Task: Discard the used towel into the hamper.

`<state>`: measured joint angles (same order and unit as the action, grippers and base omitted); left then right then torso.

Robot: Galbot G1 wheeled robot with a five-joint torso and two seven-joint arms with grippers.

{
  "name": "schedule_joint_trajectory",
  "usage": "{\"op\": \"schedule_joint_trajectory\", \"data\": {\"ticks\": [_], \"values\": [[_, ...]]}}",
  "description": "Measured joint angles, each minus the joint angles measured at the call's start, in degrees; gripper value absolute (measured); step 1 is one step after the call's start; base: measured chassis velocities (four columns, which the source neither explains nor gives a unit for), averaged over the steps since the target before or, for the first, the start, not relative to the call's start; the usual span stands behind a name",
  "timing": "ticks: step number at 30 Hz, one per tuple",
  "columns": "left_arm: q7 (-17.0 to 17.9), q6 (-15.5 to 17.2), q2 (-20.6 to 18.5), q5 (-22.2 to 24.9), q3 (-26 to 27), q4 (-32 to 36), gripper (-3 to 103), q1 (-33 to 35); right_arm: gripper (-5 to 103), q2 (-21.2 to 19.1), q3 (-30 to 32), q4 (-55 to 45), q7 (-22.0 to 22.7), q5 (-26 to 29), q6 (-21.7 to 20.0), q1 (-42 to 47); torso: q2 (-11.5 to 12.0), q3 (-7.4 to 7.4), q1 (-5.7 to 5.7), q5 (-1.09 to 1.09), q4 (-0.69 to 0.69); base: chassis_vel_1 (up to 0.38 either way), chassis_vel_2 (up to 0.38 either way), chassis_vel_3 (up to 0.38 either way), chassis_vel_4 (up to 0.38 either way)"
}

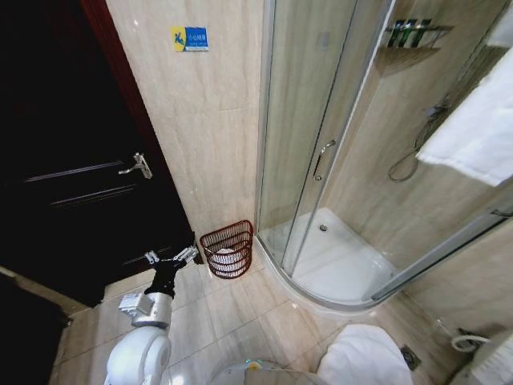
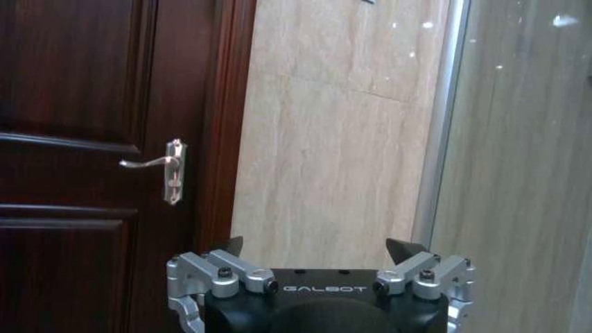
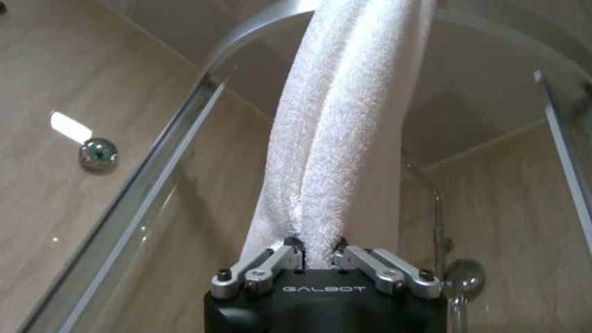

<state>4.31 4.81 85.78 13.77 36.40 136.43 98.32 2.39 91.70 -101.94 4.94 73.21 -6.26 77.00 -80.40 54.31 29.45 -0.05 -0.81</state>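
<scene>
1. Well, from the head view the hamper [image 1: 228, 249] stands on the floor in the corner between the dark door [image 1: 72, 160] and the shower enclosure [image 1: 321, 160], with something white already inside. The left hand [image 1: 171, 258] is held well above the floor, facing the door and wall. A white towel [image 1: 477, 128] hangs high, well apart from the hamper.

2. The left wrist view shows that hand [image 2: 315, 250] spread, holding nothing.

3. The right wrist view alone shows the right hand [image 3: 315, 251] pinching the towel [image 3: 342, 139]. I'd judge a thin pinch could slip on the way across to the hamper.
</scene>
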Motion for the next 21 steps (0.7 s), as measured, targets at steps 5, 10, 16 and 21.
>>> {"op": "schedule_joint_trajectory", "data": {"ticks": [5,10,16,21], "values": [[0.0,0.0,0.0,0.0,0.0,0.0,100,0.0,12,3.6,-0.3,-3.3,-0.7,-0.7,-0.9,0.6,0.0,0.00,0.00,0.04,0.00,0.000,0.000,0.000,0.000],[0.0,0.0,0.0,0.0,0.0,0.0,100,0.0,12,8.5,-0.8,-7.6,-1.8,-2.5,-2.1,1.8,0.0,0.01,0.00,0.07,0.00,0.000,0.000,0.000,0.000],[0.0,0.0,0.0,0.0,0.0,0.0,100,0.0,12,12.9,-2.0,-10.2,-3.4,-4.4,-2.7,3.5,0.0,0.00,0.00,0.02,0.00,0.000,0.000,0.000,0.000],[0.0,0.0,0.0,0.0,0.0,0.0,100,0.0,12,16.2,-3.7,-11.1,-6.5,-7.3,-2.9,7.0,0.0,0.01,0.00,0.09,0.00,0.000,0.000,0.000,0.000]]}}
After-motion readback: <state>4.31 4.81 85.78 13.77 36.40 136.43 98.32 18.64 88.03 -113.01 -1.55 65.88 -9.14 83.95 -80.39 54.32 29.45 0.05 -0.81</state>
